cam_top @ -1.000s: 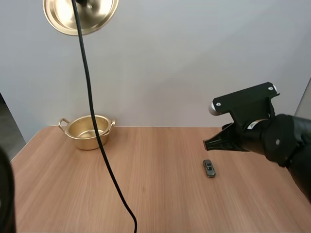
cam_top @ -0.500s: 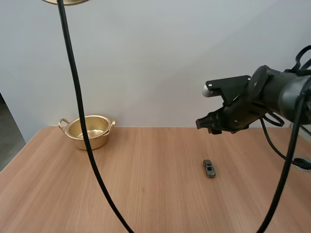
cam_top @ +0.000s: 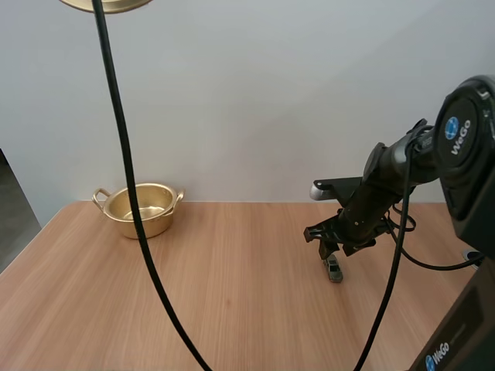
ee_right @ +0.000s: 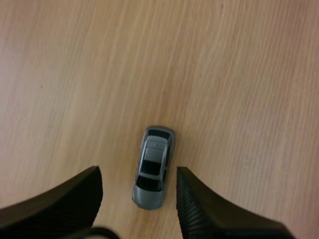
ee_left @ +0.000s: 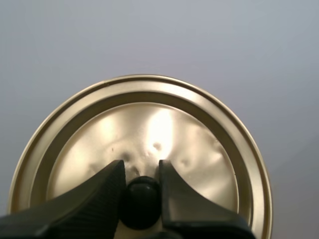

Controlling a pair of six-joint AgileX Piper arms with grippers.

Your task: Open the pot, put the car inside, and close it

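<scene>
At the left rear of the pale wooden table (cam_top: 232, 309): round gold metal pot (cam_top: 140, 210) with two loop handles, uncovered, apparently empty. High above it, well clear of the rim: matching round gold lid (cam_top: 124, 4). From the left wrist: left gripper (ee_left: 141, 169) pinched on the lid's black round knob (ee_left: 142, 204), one ribbed finger on either side, with the lid's knob face turned toward the camera. Judged from that, opening done; picking up the car now in hand. Farther right, well apart from the pot: small grey toy car (cam_top: 333, 270), on its wheels on bare wood. Just above it: right gripper (cam_top: 328, 247), tilted down at the table. From the right wrist: fingers spread wide, holding nothing, with the car lengthwise in the gap between them, off-centre, nearly against one finger and with clear wood before the other. Height of the tips over the wood: a few centimetres. Calls next, probably, for a small sideways shift to centre the car, a short drop to flank its sides with the tips, then a gentle squeeze across its narrow width. Likely to roll or slip out if nudged first by the near finger, being small, smooth and wheeled. After that: carry leftward across the table to the pot, release inside, lid back down on the rim.
</scene>
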